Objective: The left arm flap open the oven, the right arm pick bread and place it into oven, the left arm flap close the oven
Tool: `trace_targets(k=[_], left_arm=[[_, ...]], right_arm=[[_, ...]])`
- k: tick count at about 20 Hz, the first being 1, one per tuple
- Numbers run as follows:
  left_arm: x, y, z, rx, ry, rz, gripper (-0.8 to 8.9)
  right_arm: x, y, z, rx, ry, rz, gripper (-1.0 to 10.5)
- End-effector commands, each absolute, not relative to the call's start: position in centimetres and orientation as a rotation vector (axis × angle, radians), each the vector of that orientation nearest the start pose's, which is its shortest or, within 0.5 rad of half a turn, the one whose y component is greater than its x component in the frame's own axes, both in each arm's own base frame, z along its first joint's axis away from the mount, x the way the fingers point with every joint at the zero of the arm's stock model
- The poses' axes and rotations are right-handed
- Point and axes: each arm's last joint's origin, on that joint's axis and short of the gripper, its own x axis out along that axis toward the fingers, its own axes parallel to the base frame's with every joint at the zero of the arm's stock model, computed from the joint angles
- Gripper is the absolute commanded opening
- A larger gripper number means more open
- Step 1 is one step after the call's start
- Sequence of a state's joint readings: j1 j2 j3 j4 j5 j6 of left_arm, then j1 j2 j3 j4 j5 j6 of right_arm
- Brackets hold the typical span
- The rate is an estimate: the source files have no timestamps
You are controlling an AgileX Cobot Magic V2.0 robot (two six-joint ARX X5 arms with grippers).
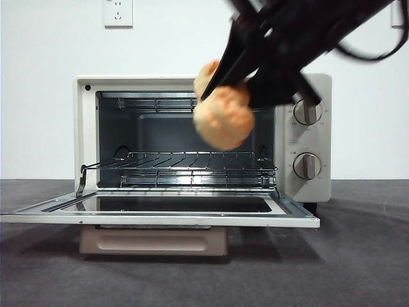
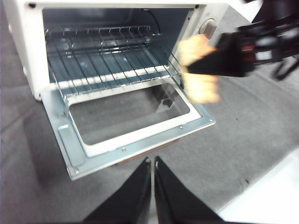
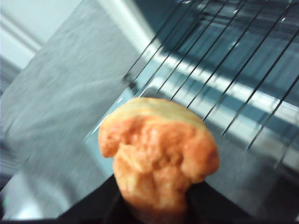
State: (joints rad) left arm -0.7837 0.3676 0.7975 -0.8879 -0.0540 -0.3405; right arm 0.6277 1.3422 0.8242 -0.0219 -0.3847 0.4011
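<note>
My right gripper (image 1: 225,80) is clamped on the bread (image 1: 223,118), a lumpy golden-orange bun, holding it in the air in front of the oven (image 1: 86,128) opening, above the wire rack (image 1: 185,166). Boxy cream oven, glass door (image 1: 160,211) folded down flat, rack bare. My left gripper (image 2: 153,163) hangs before the door, jaws nearly together, holding nothing.
</note>
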Motion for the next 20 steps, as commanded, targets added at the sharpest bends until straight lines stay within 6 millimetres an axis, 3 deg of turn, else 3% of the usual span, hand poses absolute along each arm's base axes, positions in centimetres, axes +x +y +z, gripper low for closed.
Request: trace_targets(k=[1,11,20], left_arm=[[4.1,-3.9,31.6,-0.167,0.535,-0.635,0.16],[4.0,-3.9,31.5,-0.195,0.568,-0.634,0.19],[4.1,-3.9,31.5,-0.194,0.567,-0.632,0.19]], right_arm=[[23.8,18.7,23.8,0.362,0.706,0.834,1.0],[26.7,20.1,21.5,0.571,0.580,0.599,1.0],[27.0,19.9,21.5,0.575,0.528,0.502,1.1]])
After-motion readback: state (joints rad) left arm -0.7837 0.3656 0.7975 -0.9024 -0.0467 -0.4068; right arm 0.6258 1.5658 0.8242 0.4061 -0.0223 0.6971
